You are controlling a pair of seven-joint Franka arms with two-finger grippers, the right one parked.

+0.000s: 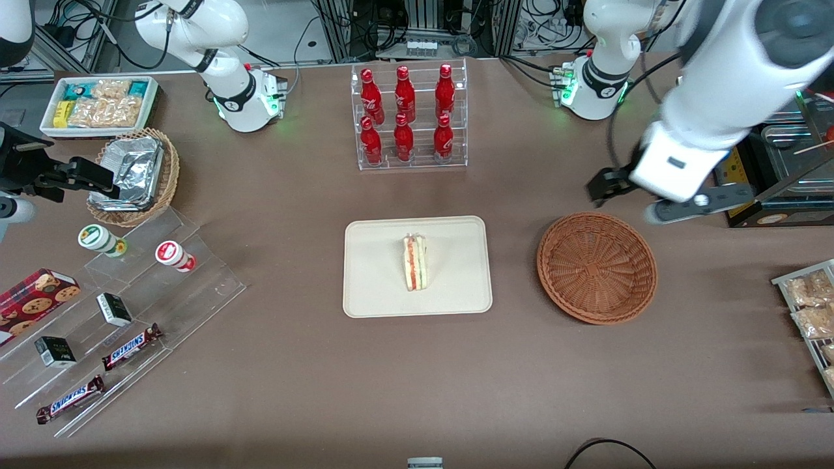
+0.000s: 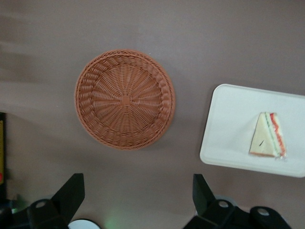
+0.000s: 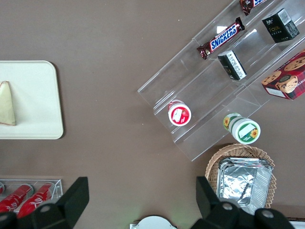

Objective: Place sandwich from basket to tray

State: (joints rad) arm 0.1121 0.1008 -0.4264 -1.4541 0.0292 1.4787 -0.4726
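The sandwich (image 1: 415,262), a wrapped white wedge with orange-red and green filling, lies on the cream tray (image 1: 368,290) at the table's middle. The reddish-brown wicker basket (image 1: 596,267) stands beside the tray, toward the working arm's end, with nothing in it. My gripper (image 1: 658,195) hovers above the table just farther from the front camera than the basket, open and holding nothing. The wrist view looks down on the basket (image 2: 125,99), the tray (image 2: 228,124) and the sandwich (image 2: 268,136), with my gripper (image 2: 138,191) wide open over bare tabletop.
A clear rack of red bottles (image 1: 408,117) stands farther back than the tray. Toward the parked arm's end are a tan basket of foil containers (image 1: 133,176), a white snack bin (image 1: 98,104) and an acrylic stand with snacks (image 1: 124,326). Snack packets (image 1: 811,306) lie at the working arm's end.
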